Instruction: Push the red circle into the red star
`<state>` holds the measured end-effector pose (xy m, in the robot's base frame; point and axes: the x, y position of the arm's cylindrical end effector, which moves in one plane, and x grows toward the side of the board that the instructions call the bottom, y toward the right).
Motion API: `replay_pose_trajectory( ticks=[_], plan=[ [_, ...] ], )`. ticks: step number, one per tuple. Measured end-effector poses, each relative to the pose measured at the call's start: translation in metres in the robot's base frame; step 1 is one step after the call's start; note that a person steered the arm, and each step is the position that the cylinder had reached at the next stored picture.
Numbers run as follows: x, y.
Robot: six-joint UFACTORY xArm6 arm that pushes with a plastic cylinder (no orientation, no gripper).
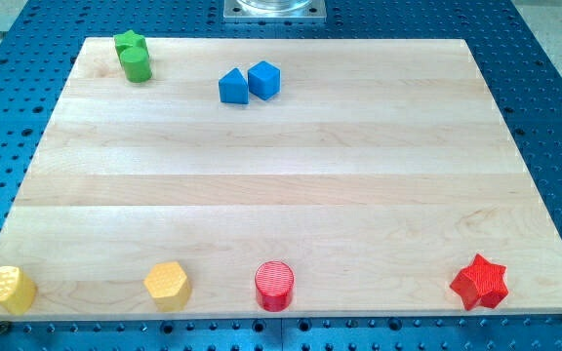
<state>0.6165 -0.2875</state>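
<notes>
Nearest the view's bottom edge, four blocks line the front of the wooden board [291, 175]: a yellow block [8, 289] at the left corner, a yellow hexagon [168, 284], the red circle [274, 286] and the red star [479, 282]. Circle and star lie well apart on almost one horizontal line, the star toward the view's right, with bare wood between them; the push must therefore run rightward along the front edge, starting from the circle's left side. The circle is a short upright cylinder with a ribbed top; the star shows five blunt points. My tip shows only as a dark sliver at the view's left edge, just left of the yellow block at the corner. Far back: two green blocks [133, 57], touching; a blue triangle [232, 87] beside a blue cube [264, 79]
</notes>
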Motion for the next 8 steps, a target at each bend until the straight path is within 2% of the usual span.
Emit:
replay_pose_trajectory(
  ticks=[1,2,4,7,8],
  plan=[
    [-0.029,0.074],
    [-0.034,0.131],
    [0.002,0.051],
    [0.002,0.077],
    [0.002,0.108]
  ],
)
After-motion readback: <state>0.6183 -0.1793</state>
